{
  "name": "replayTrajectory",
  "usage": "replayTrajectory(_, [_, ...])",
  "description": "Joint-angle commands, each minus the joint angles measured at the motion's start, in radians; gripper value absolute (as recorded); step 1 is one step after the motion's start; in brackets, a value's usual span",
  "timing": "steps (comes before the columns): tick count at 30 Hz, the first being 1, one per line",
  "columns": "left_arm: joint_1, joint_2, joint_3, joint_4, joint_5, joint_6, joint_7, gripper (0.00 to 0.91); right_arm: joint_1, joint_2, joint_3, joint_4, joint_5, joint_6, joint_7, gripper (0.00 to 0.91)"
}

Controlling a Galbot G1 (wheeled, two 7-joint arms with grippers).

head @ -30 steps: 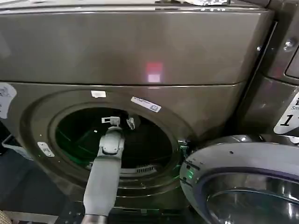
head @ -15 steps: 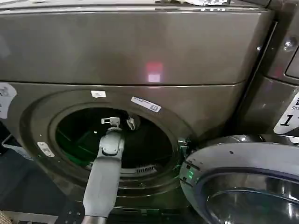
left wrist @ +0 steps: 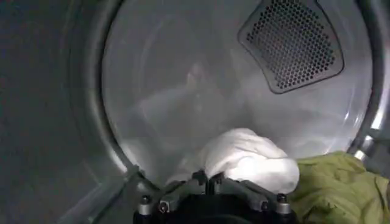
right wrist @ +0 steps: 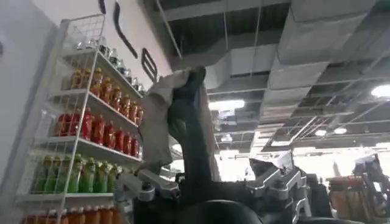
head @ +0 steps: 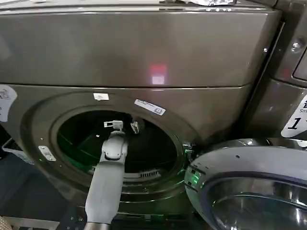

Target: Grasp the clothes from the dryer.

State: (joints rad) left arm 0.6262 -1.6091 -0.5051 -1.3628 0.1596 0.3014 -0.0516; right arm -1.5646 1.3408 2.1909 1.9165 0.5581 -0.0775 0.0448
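Silver-grey rim of the round glass door (head: 249, 187) hangs open nearest, at the right. Beyond it the left pincer (head: 121, 125) reaches through the bronze-grey metallic dryer (head: 144, 52) porthole, fingers closed on nothing. Just past its tips lie the clothes (left wrist: 250, 157), white-grey beside yellow-green, before the drum's perforated vent (left wrist: 291, 42).

Right pincer (right wrist: 210, 182) is raised, open and empty, near a wire shelf of bottled drinks (right wrist: 85, 134).

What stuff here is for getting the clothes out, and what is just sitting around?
For the job:
dryer
open glass door
white garment
yellow-green garment
left claw, inside the drum
right claw, open and empty

Just sitting around:
shelf of drink bottles
neighbouring machine
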Motion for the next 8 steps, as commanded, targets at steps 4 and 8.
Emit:
replayTrajectory(4, [-0.012,-0.006,0.000,0.005,-0.003,-0.004,0.001,0.000,0.001,0.001,0.011,0.016,-0.001,-0.031,-0.005,0.907])
replayTrajectory(8, [-0.014,-0.007,-0.001,0.005,-0.006,-0.004,0.001,0.000,0.001,0.001,0.012,0.023,-0.001,-0.041,-0.006,0.907])
